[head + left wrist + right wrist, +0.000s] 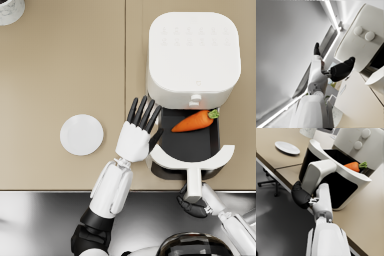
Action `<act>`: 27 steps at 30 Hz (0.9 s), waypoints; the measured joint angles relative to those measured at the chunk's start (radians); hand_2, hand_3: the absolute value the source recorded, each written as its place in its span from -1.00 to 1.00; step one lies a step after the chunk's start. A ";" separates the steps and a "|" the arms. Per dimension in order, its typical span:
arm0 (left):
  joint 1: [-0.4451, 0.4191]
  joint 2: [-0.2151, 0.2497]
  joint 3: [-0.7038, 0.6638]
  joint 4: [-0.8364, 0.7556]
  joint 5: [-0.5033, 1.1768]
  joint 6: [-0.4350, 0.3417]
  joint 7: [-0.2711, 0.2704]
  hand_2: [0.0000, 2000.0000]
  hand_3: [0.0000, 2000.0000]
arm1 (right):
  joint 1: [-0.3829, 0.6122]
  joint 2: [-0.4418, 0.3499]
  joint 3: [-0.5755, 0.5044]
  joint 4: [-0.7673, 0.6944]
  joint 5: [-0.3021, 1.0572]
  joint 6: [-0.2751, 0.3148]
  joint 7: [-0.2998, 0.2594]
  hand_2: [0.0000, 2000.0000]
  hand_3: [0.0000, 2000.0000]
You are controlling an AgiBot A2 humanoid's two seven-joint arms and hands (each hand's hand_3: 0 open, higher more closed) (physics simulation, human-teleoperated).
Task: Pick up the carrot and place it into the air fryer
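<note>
I note the carrot (194, 121), a tapered orange root with a green leafy tip, lying inside the pulled-out black drawer (192, 145) of the air fryer (192, 57), close under the body. The fryer body is a smooth, matte white, rounded-corner box; the drawer has a curved white front and a flat white handle (193, 181). My right hand (192, 204), dark and glossy, is clenched around that handle at the bench edge. My left hand (138, 134) is released, holding nothing, its fingers straight and fanned, touching or just beside the drawer's left wall. 1 round white plate (81, 134) sits flat on the tan, matte bench (60, 75), well apart from the fryer.
</note>
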 measured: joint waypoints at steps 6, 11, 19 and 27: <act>-0.053 -0.017 -0.191 -0.112 -0.001 0.000 0.000 -1.00 -1.00 | 0.083 -0.155 -0.092 -0.133 0.001 0.092 -0.004 1.00 1.00; -0.073 -0.019 -0.286 -0.150 -0.001 0.000 0.000 -1.00 -1.00 | 0.186 -0.291 -0.180 -0.267 0.002 0.188 -0.005 1.00 1.00; -0.071 -0.016 -0.364 -0.164 -0.001 0.000 0.000 -1.00 -1.00 | 0.332 -0.454 -0.270 -0.504 0.003 0.213 -0.006 1.00 1.00; -0.075 -0.015 -0.380 -0.168 -0.001 0.000 0.000 -1.00 -1.00 | 0.563 -0.549 -0.338 -0.827 0.000 0.288 -0.012 1.00 1.00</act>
